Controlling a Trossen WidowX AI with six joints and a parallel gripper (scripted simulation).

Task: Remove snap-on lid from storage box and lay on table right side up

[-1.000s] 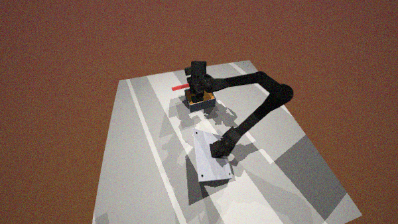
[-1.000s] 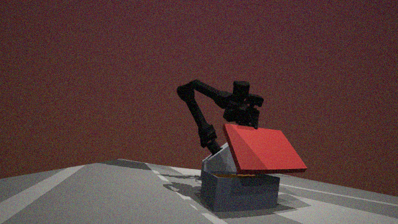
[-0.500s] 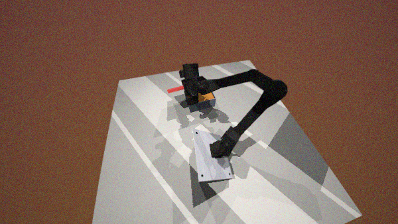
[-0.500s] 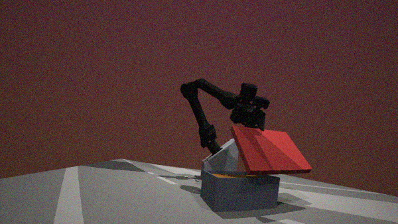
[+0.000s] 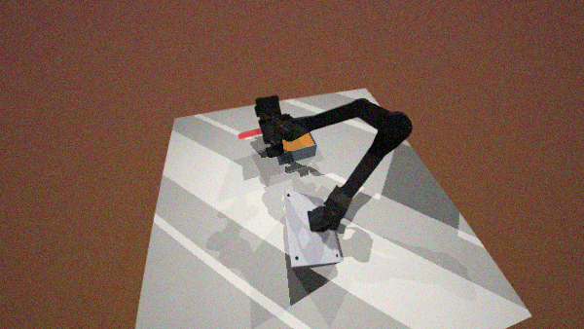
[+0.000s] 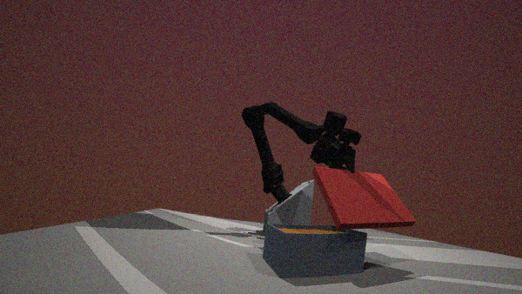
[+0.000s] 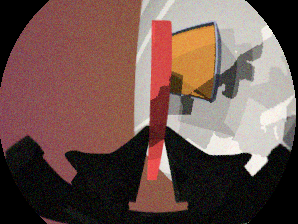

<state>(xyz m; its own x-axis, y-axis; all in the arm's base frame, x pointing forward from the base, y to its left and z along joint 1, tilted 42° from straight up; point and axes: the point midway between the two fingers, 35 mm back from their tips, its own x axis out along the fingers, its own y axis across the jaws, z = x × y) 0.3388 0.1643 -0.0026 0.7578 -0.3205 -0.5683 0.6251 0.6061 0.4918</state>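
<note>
The dark blue-grey storage box [image 5: 298, 155] [image 6: 317, 254] [image 7: 218, 55] stands open on the table, its orange inside showing. My gripper [image 6: 351, 169] [image 7: 156, 128] is shut on the red lid [image 5: 249, 133] [image 6: 358, 196] [image 7: 161, 55], gripping it at one edge. The lid is off the box, raised and steeply tilted, not flat. In the exterior view its low edge overlaps the box's right rear corner in the picture. In the wrist view the lid is nearly edge-on, to the left of the box. In the top view the gripper hides part of the lid.
The arm's base is on a pale wedge-shaped mount [image 5: 304, 243] [image 6: 297, 204], apart from the box. The table [image 5: 195, 287] [image 6: 209, 270] has light bands and shadows. In the wrist view the table's edge runs close behind the lid, with brown floor beyond.
</note>
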